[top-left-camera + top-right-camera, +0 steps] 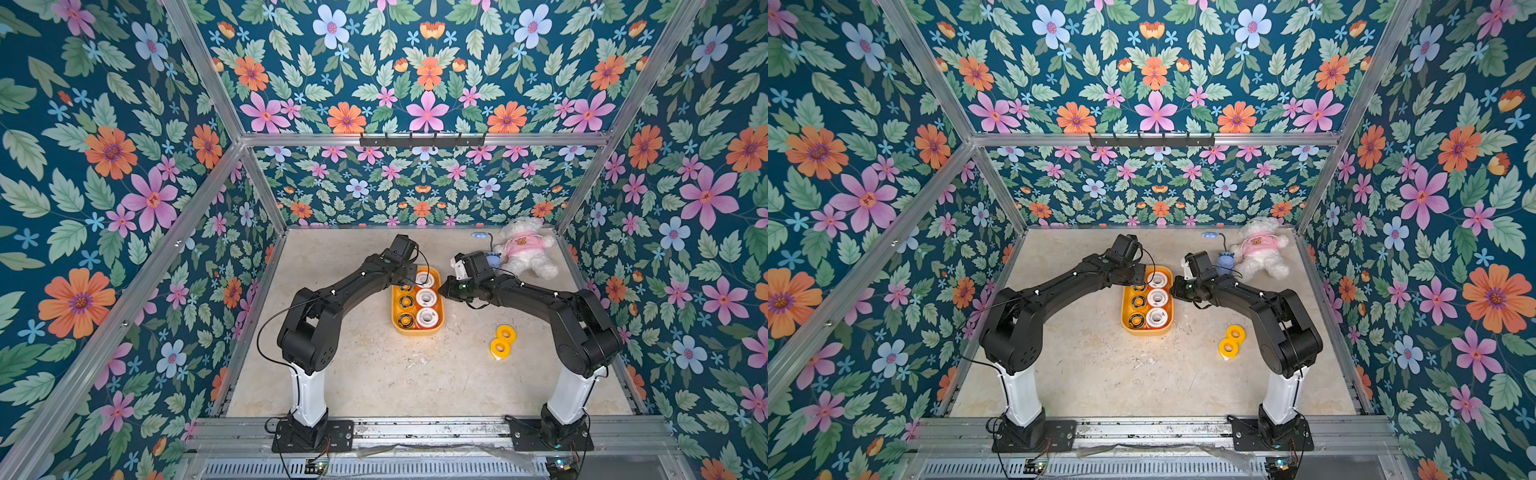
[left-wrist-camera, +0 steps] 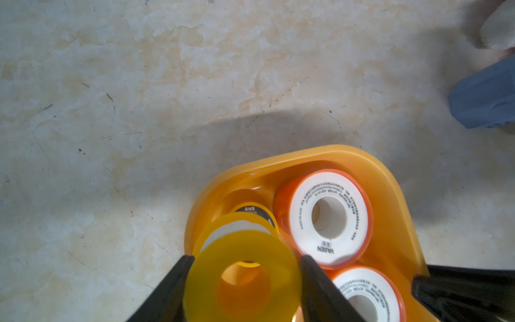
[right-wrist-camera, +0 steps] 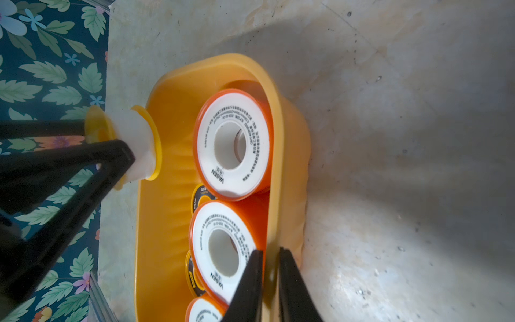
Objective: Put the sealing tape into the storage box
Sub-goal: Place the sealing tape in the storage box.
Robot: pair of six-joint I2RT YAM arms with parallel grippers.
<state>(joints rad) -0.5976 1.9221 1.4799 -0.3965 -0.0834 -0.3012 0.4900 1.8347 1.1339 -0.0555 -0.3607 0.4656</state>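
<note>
— Where's the box (image 1: 417, 331)?
— On the table (image 1: 374, 382) in both top views; both wrist views show the right gripper (image 3: 270, 251) pinching its wall
— And the left gripper (image 2: 245, 258)?
— Clamped on a yellow roll (image 2: 203, 276) above the box's far corner

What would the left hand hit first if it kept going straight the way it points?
Probably the black-and-yellow ring in the storage box; the yellow roll in the left hand would touch it first, though depth is unclear.
</note>
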